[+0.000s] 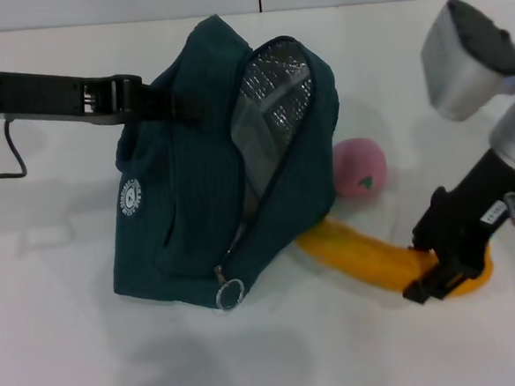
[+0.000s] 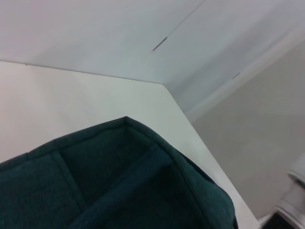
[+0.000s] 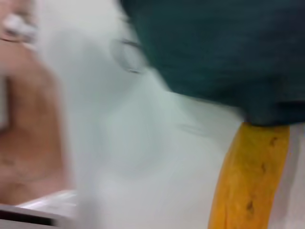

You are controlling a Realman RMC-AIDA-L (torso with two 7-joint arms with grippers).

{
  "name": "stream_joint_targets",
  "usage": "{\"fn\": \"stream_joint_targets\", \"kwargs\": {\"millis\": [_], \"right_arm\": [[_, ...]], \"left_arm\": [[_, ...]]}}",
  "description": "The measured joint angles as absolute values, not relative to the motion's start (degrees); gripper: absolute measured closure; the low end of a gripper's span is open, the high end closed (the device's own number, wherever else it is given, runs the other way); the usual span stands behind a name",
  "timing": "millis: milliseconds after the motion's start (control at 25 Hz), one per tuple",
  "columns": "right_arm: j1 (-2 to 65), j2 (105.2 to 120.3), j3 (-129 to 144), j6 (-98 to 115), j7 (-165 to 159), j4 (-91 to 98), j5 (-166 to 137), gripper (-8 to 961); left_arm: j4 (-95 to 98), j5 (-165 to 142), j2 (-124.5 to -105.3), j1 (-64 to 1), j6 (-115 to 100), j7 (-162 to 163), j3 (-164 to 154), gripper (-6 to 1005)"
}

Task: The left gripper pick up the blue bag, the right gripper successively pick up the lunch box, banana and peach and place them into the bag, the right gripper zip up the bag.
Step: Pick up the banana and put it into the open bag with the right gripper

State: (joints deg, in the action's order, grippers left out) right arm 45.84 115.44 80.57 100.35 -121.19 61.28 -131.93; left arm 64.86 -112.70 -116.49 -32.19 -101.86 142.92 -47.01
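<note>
White table (image 1: 74, 347), pale wall (image 2: 95, 33) behind, black cable (image 1: 12, 153) at left.

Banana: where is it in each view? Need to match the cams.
Head: banana lies lower right on the table, one end under the blue bag, the other at the right end effector.
Left wrist: not in it.
Right wrist: bottom right, running under the bag.
Shared landmark: the blue bag.

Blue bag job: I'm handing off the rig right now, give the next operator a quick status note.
Left gripper: at the top of the blue bag, apparently holding it; bag unzipped, foil lining showing.
Right gripper: jaws around the outer end of the banana, which lies on the table, its other end under the bag.
Peach: on the table beside the bag.
Lunch box: not visible.
Left: banana in, peach in, zip.
</note>
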Motion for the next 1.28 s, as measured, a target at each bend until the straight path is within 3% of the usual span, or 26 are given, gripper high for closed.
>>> {"fn": "stream_joint_targets", "kwargs": {"millis": [720,1080,1280], "right_arm": [[45.82,114.97,59.82,122.30,-113.45,54.91,-114.28,518],[45.31,112.92,42.29,117.59,-112.34,37.34,-103.72,517],[42.10,114.49,41.93,111.13,-109.94,30.34,-93.03,516]], "left_arm": [[64.67,-112.66,-116.62,-32.19,-101.86,142.91,-46.84,956],[63.54,-112.55,-116.46,-32.53,-101.76,142.82,-46.85,956],[62.99,-112.55,-116.40,-32.80,-101.66,142.01,-46.84,956]]}}
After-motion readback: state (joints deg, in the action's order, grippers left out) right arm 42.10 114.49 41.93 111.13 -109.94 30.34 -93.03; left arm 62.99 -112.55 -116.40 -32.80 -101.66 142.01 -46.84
